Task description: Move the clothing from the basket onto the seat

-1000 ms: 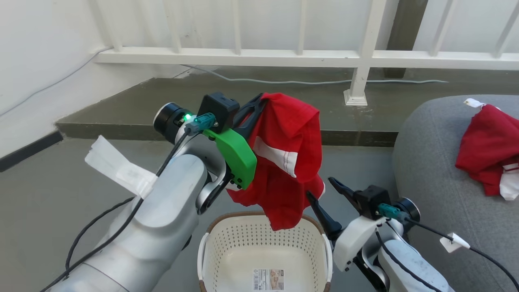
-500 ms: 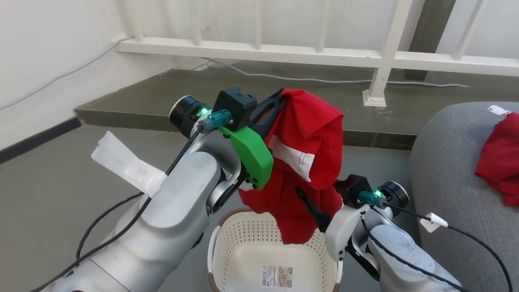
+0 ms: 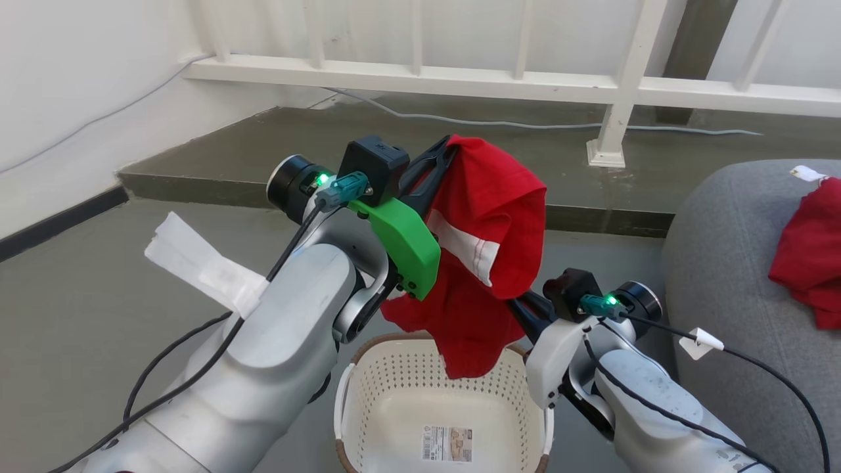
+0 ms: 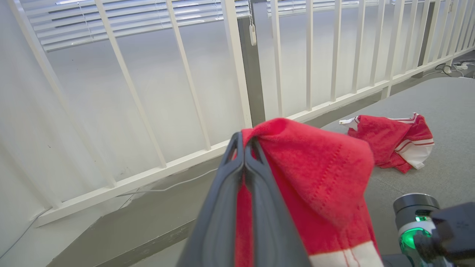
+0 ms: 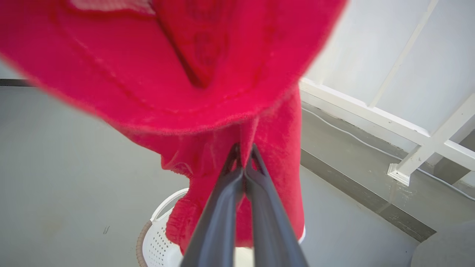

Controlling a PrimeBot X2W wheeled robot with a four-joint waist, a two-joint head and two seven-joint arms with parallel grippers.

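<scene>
Basket (image 3: 394,378) nearest, just its label (image 3: 450,447) inside. R gripper (image 5: 243,155) pinched shut on the low fold of the hanging red garment (image 3: 499,197), prob. to steady the carry. L gripper (image 4: 245,140) clamped on its top edge, keeping it above the rim. Beyond, right: seat (image 3: 723,263), other garment (image 3: 808,249) lying on it.

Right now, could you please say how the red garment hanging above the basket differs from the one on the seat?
The hanging garment is in the air, pinched by the fingers of the left gripper and right gripper; the other garment lies untouched on the seat. The hanging garment drapes downward; the other garment sits crumpled. Both are red with white trim.
</scene>
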